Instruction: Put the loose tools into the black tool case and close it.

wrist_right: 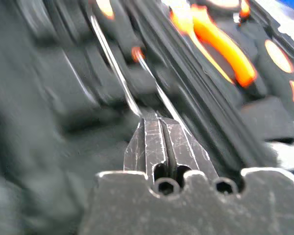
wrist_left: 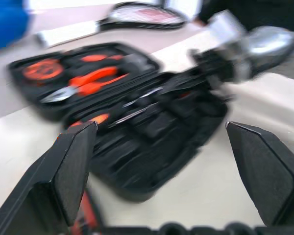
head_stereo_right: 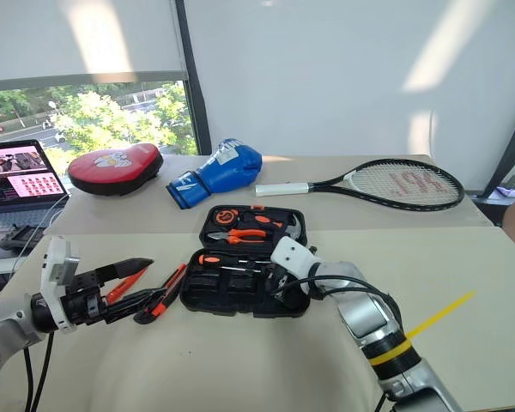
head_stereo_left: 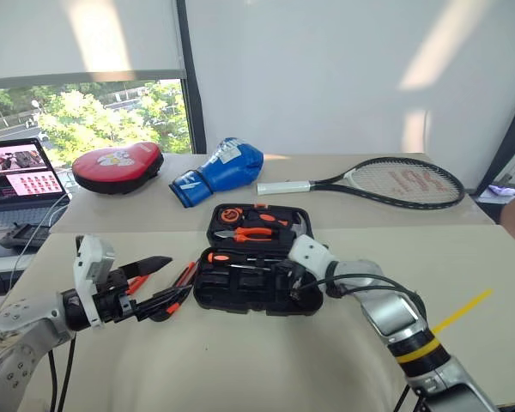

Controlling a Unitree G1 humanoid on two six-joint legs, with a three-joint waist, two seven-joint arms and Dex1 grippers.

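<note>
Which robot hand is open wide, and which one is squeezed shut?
The left hand is open wide beside the case. The right hand, over the black tool case, is squeezed shut.

The tool case (head_stereo_left: pixel 256 257) is laid open on the near table (head_stereo_left: pixel 240 360), with pliers (head_stereo_left: pixel 251 232) held in its far half. Just left of it a utility knife (head_stereo_left: pixel 177 287) is placed. Behind, a boxing glove (head_stereo_left: pixel 219 170) is set between a pad (head_stereo_left: pixel 118 166) and a racket (head_stereo_left: pixel 386 181).
</note>
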